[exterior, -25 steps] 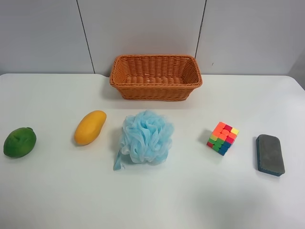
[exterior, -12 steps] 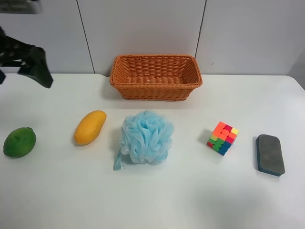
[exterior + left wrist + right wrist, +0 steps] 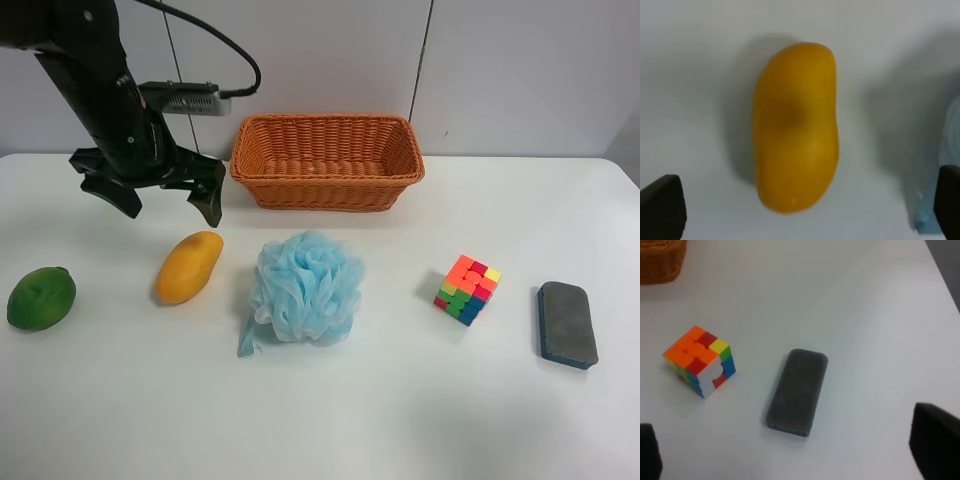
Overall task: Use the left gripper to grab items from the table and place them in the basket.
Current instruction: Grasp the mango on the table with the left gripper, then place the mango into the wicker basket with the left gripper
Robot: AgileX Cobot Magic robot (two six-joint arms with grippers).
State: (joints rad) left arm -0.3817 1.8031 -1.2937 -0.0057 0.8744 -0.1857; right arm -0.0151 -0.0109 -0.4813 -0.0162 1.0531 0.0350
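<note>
My left gripper [image 3: 170, 208] is open, its black fingers splayed, and hovers just behind and above the yellow-orange mango [image 3: 189, 266]. In the left wrist view the mango [image 3: 795, 125] lies lengthwise between the two fingertips [image 3: 660, 207], untouched. The wicker basket [image 3: 325, 185] stands at the back middle and is empty. The green fruit [image 3: 41, 298], blue pouf [image 3: 305, 287], puzzle cube [image 3: 467, 289] and dark sponge block [image 3: 567, 323] lie in a row on the table. My right gripper [image 3: 790, 450] is open off to the side, facing the sponge block [image 3: 797, 390] and the cube [image 3: 699, 360].
The white table [image 3: 330, 420] ends at a grey panelled wall behind the basket. The pouf's edge [image 3: 947, 150] shows close beside the mango. A corner of the basket [image 3: 660, 260] shows in the right wrist view. The right arm is out of the exterior high view.
The left arm has come in from the exterior high view's upper left and moved right and down, to above the mango. The items have not moved.
</note>
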